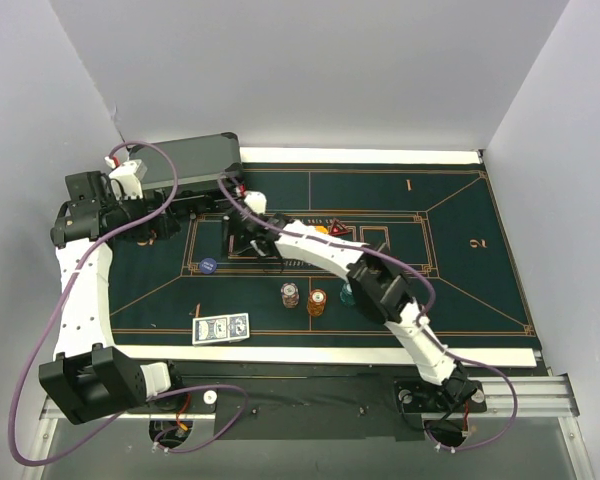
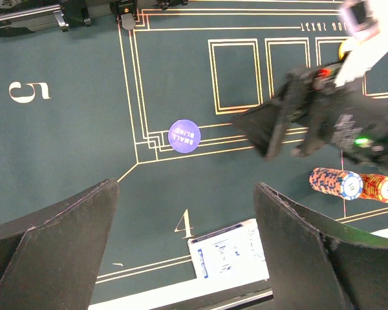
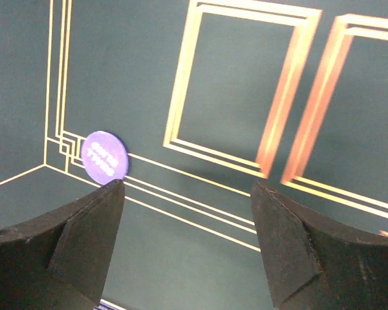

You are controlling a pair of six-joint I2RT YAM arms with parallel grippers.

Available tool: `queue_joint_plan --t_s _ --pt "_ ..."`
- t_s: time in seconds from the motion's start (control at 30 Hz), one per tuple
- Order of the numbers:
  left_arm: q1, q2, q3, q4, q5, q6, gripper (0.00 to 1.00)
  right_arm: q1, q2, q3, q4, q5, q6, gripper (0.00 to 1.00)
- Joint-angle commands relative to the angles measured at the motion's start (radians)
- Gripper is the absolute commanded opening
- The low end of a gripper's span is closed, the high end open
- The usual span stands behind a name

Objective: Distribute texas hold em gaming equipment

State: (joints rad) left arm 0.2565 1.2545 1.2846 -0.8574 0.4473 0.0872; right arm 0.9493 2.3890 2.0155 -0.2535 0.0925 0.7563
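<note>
A purple small-blind chip (image 1: 208,266) lies on the green poker mat (image 1: 460,270); it also shows in the left wrist view (image 2: 183,135) and the right wrist view (image 3: 104,157). Two blue-backed cards (image 1: 221,328) lie at the mat's near edge, showing washed-out white in the left wrist view (image 2: 229,255). A red-white-blue chip stack (image 1: 290,294) (image 2: 336,183) and an orange stack (image 1: 317,302) (image 2: 378,187) stand mid-mat. A teal stack (image 1: 347,293) is partly hidden by the right arm. My right gripper (image 1: 245,245) (image 3: 187,184) is open and empty above the mat's card boxes. My left gripper (image 1: 165,212) (image 2: 186,187) is open and empty, high over the left side.
A dark grey hard case (image 1: 185,160) sits at the back left corner of the mat. A yellow chip (image 1: 322,230) and a red triangular marker (image 1: 337,230) lie beside the right forearm. White walls enclose the table on three sides.
</note>
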Motion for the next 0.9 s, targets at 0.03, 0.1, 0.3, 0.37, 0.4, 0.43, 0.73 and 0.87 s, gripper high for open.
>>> queue_joint_plan --t_s 0.03,0.1,0.3,0.37,0.4,0.43,0.73,0.87 --pt "0.015 -0.024 0.009 -0.005 0.027 0.014 0.96 -0.089 -0.273 -0.173 -0.029 0.062 -0.058 0.75" --pt "0.015 -0.024 0.001 -0.003 0.025 0.014 0.96 -0.11 -0.325 -0.234 -0.047 0.085 -0.075 0.76" --pt "0.013 -0.006 -0.007 -0.006 0.027 0.023 0.96 -0.165 -0.436 -0.382 -0.124 0.157 -0.101 0.84" --pt "0.013 0.0 -0.005 -0.008 0.025 0.028 0.96 -0.188 -0.47 -0.445 -0.135 0.167 -0.092 0.85" --pt "0.013 0.003 -0.004 -0.009 0.022 0.031 0.96 -0.205 -0.488 -0.49 -0.135 0.171 -0.092 0.85" --pt "0.013 0.014 -0.002 -0.009 0.021 0.031 0.96 -0.213 -0.497 -0.51 -0.133 0.174 -0.089 0.85" --pt "0.006 0.036 0.018 -0.019 0.024 0.037 0.96 -0.273 -0.495 -0.626 -0.116 0.165 -0.095 0.82" --pt "-0.005 0.031 0.012 -0.02 0.018 0.039 0.96 -0.276 -0.453 -0.609 -0.113 0.156 -0.094 0.8"
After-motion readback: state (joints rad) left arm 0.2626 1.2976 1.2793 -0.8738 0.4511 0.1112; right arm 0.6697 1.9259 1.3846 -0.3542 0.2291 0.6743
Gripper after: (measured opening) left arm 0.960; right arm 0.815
